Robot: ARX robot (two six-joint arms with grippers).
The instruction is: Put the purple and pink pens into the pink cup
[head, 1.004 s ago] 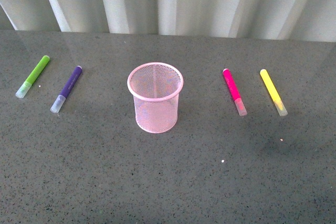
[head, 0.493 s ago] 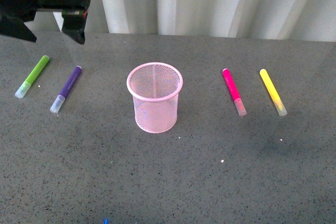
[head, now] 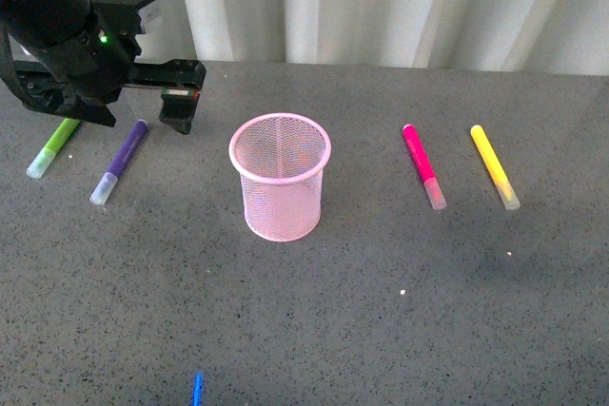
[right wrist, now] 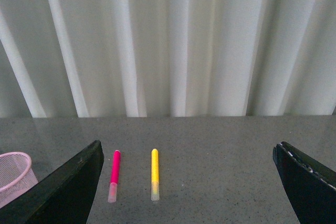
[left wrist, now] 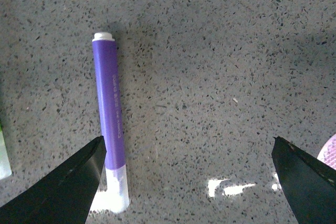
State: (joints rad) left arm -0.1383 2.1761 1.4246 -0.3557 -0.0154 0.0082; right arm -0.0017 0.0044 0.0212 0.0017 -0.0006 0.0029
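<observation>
The pink cup [head: 280,176] stands upright mid-table, with nothing showing through its mesh. To its left lies the purple pen [head: 121,161], clear cap toward me. The pink pen [head: 423,165] lies to its right. My left gripper [left wrist: 191,182] hangs open above the table. The purple pen [left wrist: 110,124] lies beside one finger, and the cup's rim [left wrist: 329,156] shows by the other. In the front view one of its fingers [head: 180,109] hangs between pen and cup. My right gripper [right wrist: 191,182] is open and holds nothing. It faces the pink pen [right wrist: 114,174] from a distance.
A lime-green marker [head: 49,150] lies left of the purple pen, partly under my left arm. A yellow marker [head: 495,166] lies right of the pink pen. A small blue object [head: 197,389] shows at the table's near edge. White curtains hang behind.
My left arm has come in from the upper left and moved down and right to above the purple pen. A blue object has risen at the bottom edge. Pens and cup have not moved.
</observation>
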